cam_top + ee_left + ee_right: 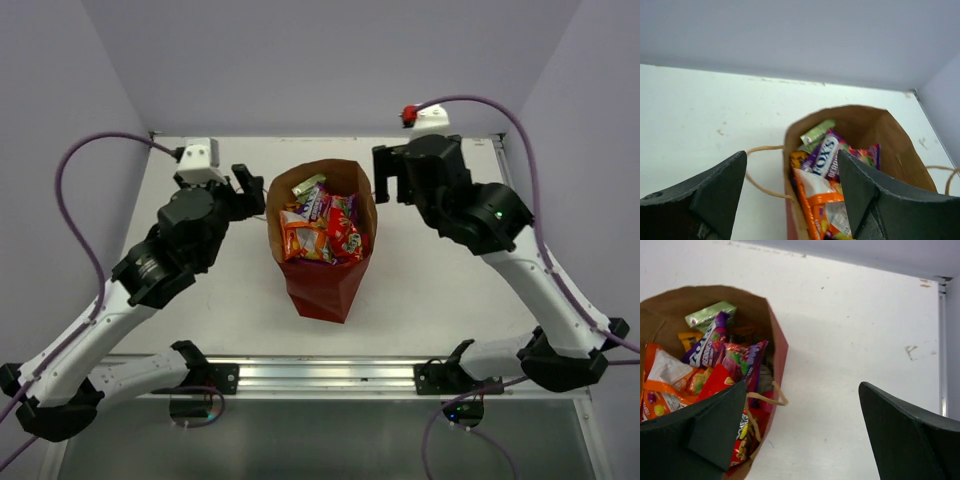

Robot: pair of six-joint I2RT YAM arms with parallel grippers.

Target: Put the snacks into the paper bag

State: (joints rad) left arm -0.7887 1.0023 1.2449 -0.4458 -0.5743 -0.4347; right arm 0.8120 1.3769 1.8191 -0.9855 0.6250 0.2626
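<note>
- Metal rail (330, 372) runs along the near edge of the table (200, 300); purple cables (110, 134) loop wide at both sides, out of the work area.
- paper bag (322, 285) stands upright mid-table between the two arms, mouth open and facing up, so packets can drop straight in.
- snacks (320, 225) fill it close to the rim; every packet I can see is inside the bag. Judgement: task looks done or nearly done.
- They overlap too much for a count. On top: orange packet (815, 195), purple packet (824, 152), green packet (308, 186) toward the far side.
- left gripper (252, 192) sits just beside the bag's left rim, jaws spread wide, nothing between them.
- right gripper (388, 178) sits just beside the right rim, jaws also spread wide, holding nothing.
- Flanking the mouth like this probably means both have let go of the bag or a packet.
- twine handle (762, 150) hangs loose outside the left wall; another droops on the right side, close to the right fingers, and could snag.
- Tall bag walls are the main obstacle: any side knock could tip it.
- The small white block with a red top (425, 115) is the camera housing and cable plug on the right arm's wrist; farther back, the plain wall.
</note>
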